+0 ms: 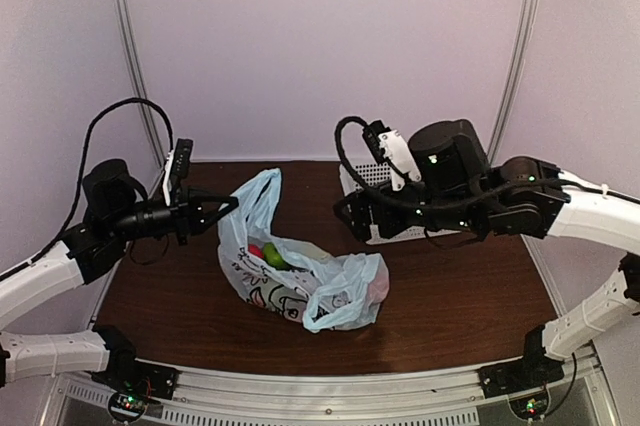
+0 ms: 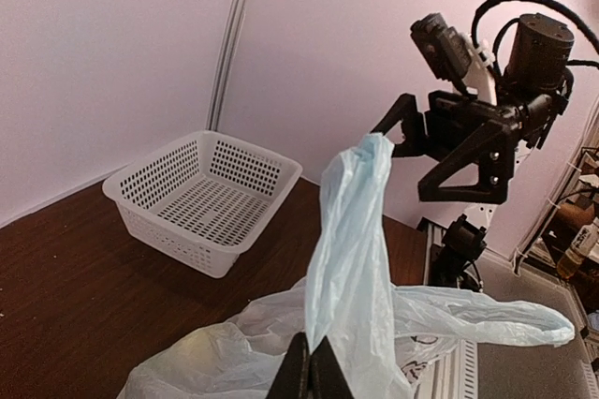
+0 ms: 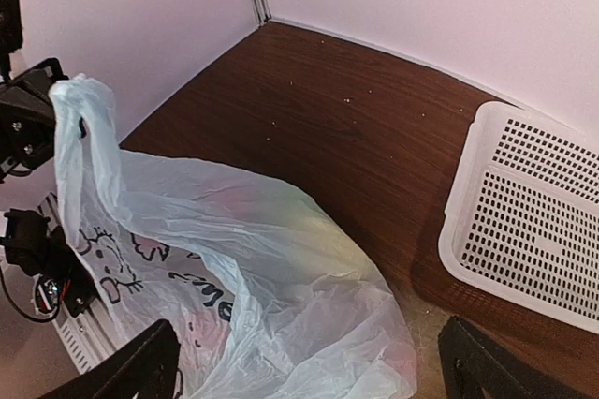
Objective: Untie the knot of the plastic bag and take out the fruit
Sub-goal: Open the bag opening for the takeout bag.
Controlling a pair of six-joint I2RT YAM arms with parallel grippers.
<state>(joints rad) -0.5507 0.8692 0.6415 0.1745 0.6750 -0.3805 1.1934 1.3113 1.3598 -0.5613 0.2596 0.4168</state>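
Observation:
The pale blue plastic bag (image 1: 300,284) lies slumped mid-table, mouth open. No tied knot shows; its two loop handles are apart. My left gripper (image 1: 230,206) is shut on one handle (image 2: 360,230) and holds it up and left of the bag; the pinch shows in the left wrist view (image 2: 314,373). The other handle (image 2: 510,324) lies loose. A green fruit (image 1: 276,258) and a red fruit (image 1: 257,251) show in the bag's mouth; others are only tints through the plastic (image 3: 318,230). My right gripper (image 1: 350,216) is wide open and empty above the bag's right end (image 3: 314,376).
A white perforated basket (image 2: 201,198) stands at the back right of the brown table, partly hidden under my right arm in the top view (image 1: 372,178). It also shows in the right wrist view (image 3: 533,221). Pale walls close in the back and sides.

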